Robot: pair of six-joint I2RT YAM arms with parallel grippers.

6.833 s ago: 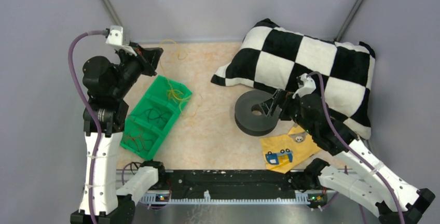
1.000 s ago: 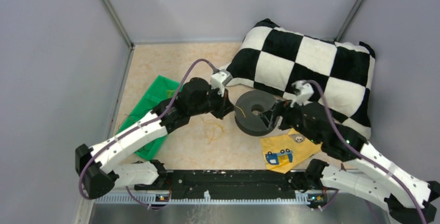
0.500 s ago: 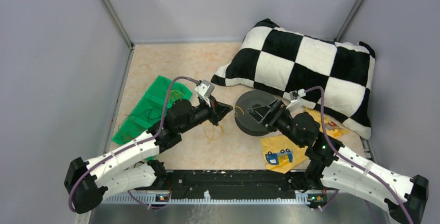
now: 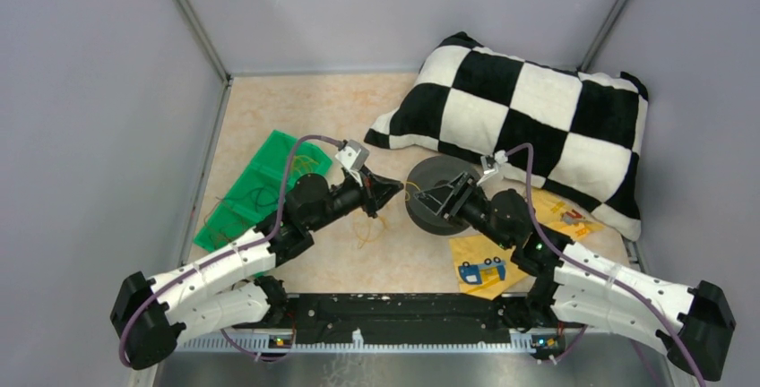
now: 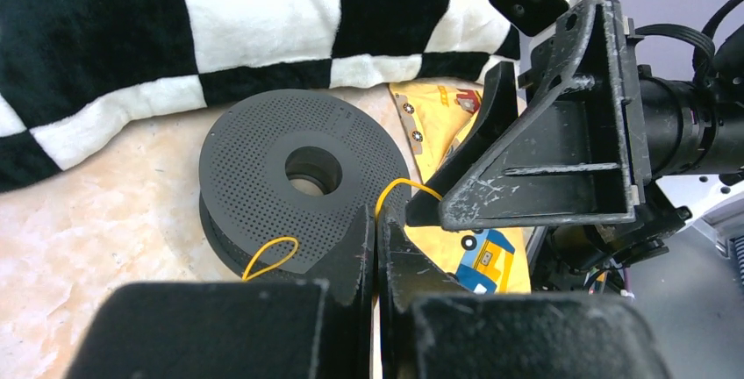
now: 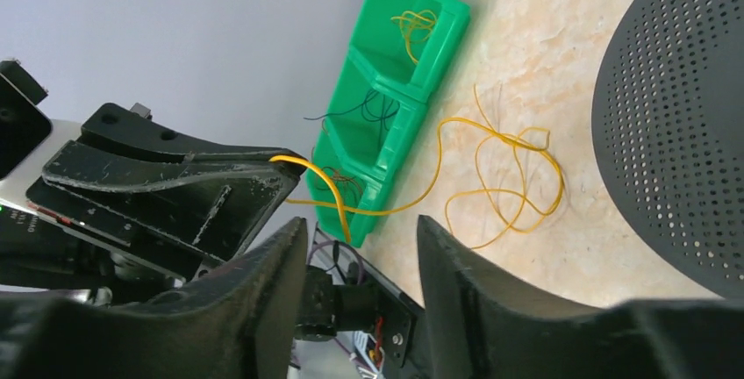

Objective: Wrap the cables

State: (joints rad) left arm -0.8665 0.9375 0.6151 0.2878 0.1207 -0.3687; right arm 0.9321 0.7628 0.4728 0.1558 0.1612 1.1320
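The cable (image 4: pixel 366 226) is a thin yellow wire lying in loose loops (image 6: pixel 500 160) on the table left of the black spool (image 4: pixel 426 224). My left gripper (image 4: pixel 397 188) is shut on one strand of it, and a short arc of the wire (image 5: pixel 405 184) springs from the closed tips (image 5: pixel 377 221). That arc ends between the fingers of my right gripper (image 6: pixel 361 221), which is open and hovers over the spool (image 5: pixel 263 146), tip to tip with the left gripper (image 6: pixel 294 168). A second small loop (image 5: pixel 272 252) shows against the spool's flange.
A black-and-white checkered pillow (image 4: pixel 538 109) fills the back right. A green compartment bin (image 4: pixel 251 194) with bits of wire lies at the left. A yellow packet (image 4: pixel 488 257) lies in front of the spool. Grey walls enclose the table.
My left arm moved down and in toward the spool with the wire. My right gripper swung left over the spool to meet it, and its jaws have narrowed.
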